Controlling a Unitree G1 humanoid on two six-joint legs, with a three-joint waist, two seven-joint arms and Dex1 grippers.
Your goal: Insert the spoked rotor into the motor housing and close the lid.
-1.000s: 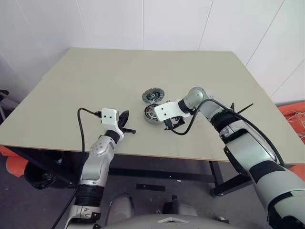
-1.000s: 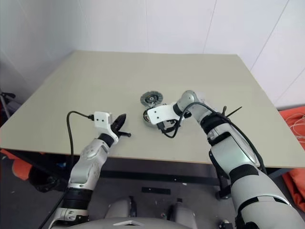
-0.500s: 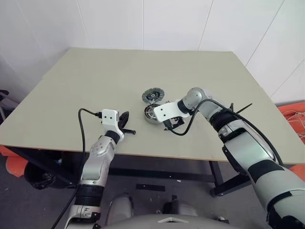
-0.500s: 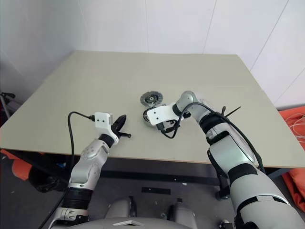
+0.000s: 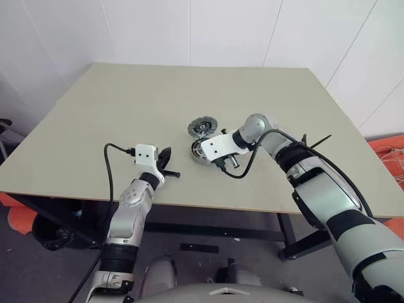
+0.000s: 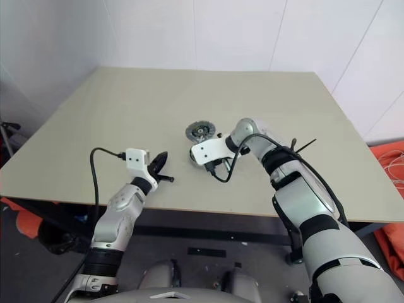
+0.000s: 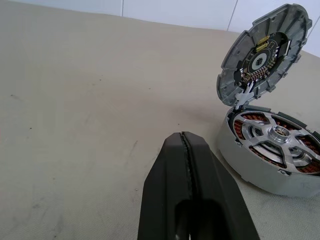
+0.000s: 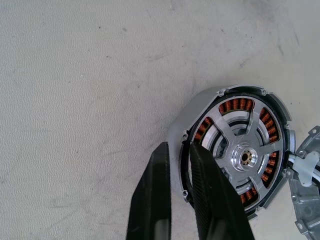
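Rotor work looks done from where the head cameras sit: the motor housing (image 5: 201,151) rests on the bench (image 5: 126,107) a little short of the middle, toward the near edge, and the lid (image 5: 202,126) stands tipped up just behind it, not yet closed. The right end effector (image 5: 222,165) hangs over the housing's near-right side, while the left end effector (image 5: 165,159) idles well apart, nearer the front-left corner. Much of the housing is covered by the right wrist block here, so its inside is hard to read.

Left wrist view next — the left end effector (image 7: 186,165) has its two black fingers pressed flat together, holding nothing. Beyond them the spoked rotor (image 7: 276,137) sits down inside the housing (image 7: 260,172), copper windings showing between the spokes, and the lid (image 7: 262,50) leans upright, joined at the housing's far rim. The housing's right side runs off the picture.

Right wrist view last — the right end effector (image 8: 179,165) is pinched narrow across the housing's grey wall (image 8: 176,150), one finger (image 8: 152,195) outside, the other over the rotor (image 8: 245,157). Whether it truly grips the wall, I cannot tell. My guess: only swinging the lid (image 8: 305,200) down remains.
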